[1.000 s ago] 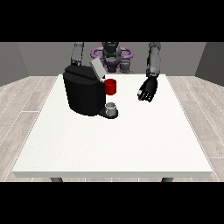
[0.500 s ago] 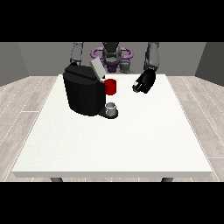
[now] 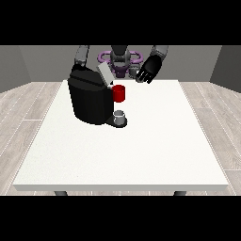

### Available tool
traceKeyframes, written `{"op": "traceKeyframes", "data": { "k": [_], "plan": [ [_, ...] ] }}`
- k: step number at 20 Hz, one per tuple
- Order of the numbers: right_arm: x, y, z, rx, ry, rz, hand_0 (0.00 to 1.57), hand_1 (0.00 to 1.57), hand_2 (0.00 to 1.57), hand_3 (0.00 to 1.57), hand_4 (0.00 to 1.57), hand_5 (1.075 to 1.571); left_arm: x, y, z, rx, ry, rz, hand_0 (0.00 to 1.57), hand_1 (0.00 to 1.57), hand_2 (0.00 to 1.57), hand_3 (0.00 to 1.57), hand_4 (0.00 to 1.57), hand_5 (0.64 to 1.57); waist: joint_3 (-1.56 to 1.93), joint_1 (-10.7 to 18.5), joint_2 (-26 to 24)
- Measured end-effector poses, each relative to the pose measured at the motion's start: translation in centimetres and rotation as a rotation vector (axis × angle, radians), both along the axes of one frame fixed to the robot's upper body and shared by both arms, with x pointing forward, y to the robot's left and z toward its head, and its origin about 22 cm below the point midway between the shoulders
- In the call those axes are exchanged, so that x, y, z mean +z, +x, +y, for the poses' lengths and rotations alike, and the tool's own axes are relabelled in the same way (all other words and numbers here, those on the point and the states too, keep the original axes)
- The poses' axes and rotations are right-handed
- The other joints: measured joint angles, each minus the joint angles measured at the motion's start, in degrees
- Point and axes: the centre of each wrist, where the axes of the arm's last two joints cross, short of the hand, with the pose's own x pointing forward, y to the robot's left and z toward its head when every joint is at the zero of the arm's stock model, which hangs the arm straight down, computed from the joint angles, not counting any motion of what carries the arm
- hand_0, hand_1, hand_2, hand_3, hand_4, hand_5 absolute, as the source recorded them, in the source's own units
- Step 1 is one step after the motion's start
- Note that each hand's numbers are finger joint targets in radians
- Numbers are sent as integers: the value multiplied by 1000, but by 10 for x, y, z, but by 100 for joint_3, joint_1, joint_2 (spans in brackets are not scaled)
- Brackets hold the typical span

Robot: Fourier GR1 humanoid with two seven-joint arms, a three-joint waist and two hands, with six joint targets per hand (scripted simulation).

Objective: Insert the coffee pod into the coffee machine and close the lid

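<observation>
Coffee machine (image 3: 90,100), black, sits on the white table (image 3: 141,150) toward the far edge, nearer the far corner at the view's left than the other far corner. Its lid (image 3: 104,74) is up, a grey flap tilted back at the top. A red thing at the machine (image 3: 119,93) sits on the front face, on the side facing the table's middle. Below it a small grey thing (image 3: 120,116) stands on the machine's base plate; looks like a cup, can't tell for sure at this range, so not calling it the pod. The pod itself is in the hand at the view's right. The hand at the view's right (image 3: 147,69) is raised above the table's far edge, near the robot's torso (image 3: 120,60), apart from the machine and lid, holding the small pale coffee pod. Fingers and thumb hold the pod between them. The other arm (image 3: 82,55) comes down behind the machine at the view's left; its hand is hidden by the machine body.
</observation>
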Motion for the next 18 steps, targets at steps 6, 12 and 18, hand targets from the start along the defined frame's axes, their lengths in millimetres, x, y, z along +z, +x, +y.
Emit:
{"op": "traceKeyframes", "data": {
  "k": [6, 12, 18],
  "plan": [
    [6, 3, 0, -8, 28, -38, 0, 0, 0, 0, 0, 1571, 18, 3, -7, -44, -6, -22, 1380, 1380, 1397, 1375, 522, 1571, 0, -4, -10],
    [22, 13, -4, -9, 35, -89, 0, 0, 0, 0, 0, 1571, 68, 16, -11, -1, -72, -56, 1195, 1195, 1240, 1260, 489, 1571, 0, -222, 145],
    [48, 29, -4, -2, 26, -167, 0, 0, 0, 0, 269, 1571, 118, 22, -8, 26, -92, -132, 1203, 1203, 1267, 1262, 487, 1571, 0, -478, 555]
  ]
}}
